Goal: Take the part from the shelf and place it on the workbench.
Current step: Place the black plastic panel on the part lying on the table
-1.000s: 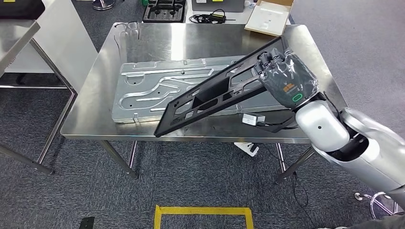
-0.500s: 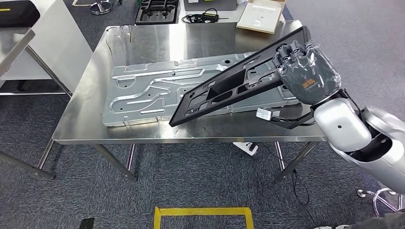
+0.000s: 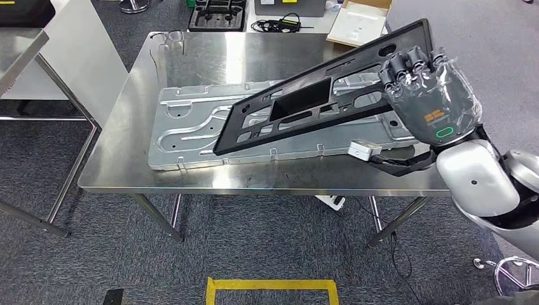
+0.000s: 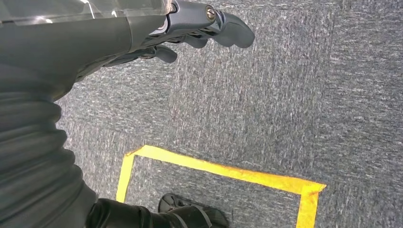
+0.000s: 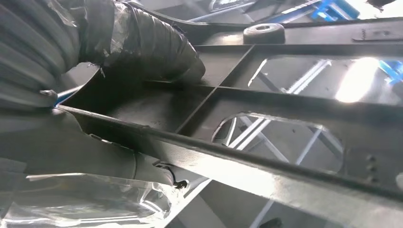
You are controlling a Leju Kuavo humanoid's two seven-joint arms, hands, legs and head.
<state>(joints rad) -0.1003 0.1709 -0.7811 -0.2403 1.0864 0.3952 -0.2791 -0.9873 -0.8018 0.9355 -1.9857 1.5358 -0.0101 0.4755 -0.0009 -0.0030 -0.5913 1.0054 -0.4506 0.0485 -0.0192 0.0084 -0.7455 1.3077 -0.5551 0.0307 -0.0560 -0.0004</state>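
Observation:
A long black frame part (image 3: pixel 305 101) with cut-out openings hangs tilted above the steel workbench (image 3: pixel 127 108), its low end toward the front left and its high end at the back right. My right hand (image 3: pixel 432 95) grips its high end, fingers curled over the upper edge. Up close, the right wrist view shows the part's ribs (image 5: pixel 266 99) and my thumb (image 5: pixel 152 42) pressed on them. My left hand (image 4: pixel 119 33) hangs over the grey carpet, fingers open and extended, holding nothing.
A large embossed silver metal panel (image 3: pixel 191 127) lies flat on the workbench under the part. A cardboard box (image 3: pixel 356 22) and black tray (image 3: pixel 219 14) sit beyond the table. A white shelf unit (image 3: pixel 70 44) stands at left. Yellow floor tape (image 3: pixel 270 283) marks the carpet.
My right hand has carried the part up and toward the back right, over the workbench. The low end now hovers above the silver panel instead of past the front edge. The camera shifted slightly.

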